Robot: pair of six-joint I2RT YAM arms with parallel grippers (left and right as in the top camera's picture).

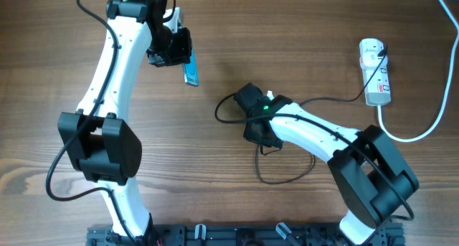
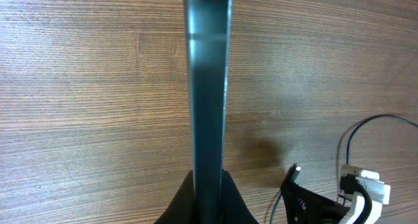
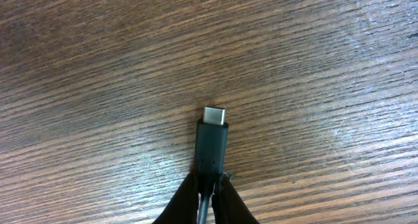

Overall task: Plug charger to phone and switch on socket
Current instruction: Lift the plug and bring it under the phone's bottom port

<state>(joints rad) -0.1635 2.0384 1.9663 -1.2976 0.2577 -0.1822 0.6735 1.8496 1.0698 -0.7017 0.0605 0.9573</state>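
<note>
My left gripper (image 1: 179, 56) is shut on the phone (image 1: 192, 70), held edge-on above the table at the upper left; its cyan face shows below the jaws. In the left wrist view the phone (image 2: 208, 87) runs up the middle as a dark teal edge between my fingers (image 2: 209, 198). My right gripper (image 1: 247, 102) is shut on the charger's plug (image 3: 212, 142), whose silver tip points away from the fingers (image 3: 210, 191). The black charger cable (image 1: 287, 176) loops on the table. The white socket (image 1: 375, 72) lies at the far right, with a black plug in it.
A thick white cord (image 1: 437, 124) curves from the socket to the right edge. The right gripper and the plug tip (image 2: 295, 170) show at the lower right of the left wrist view. Bare wooden table (image 1: 229, 31) lies between the phone and the socket.
</note>
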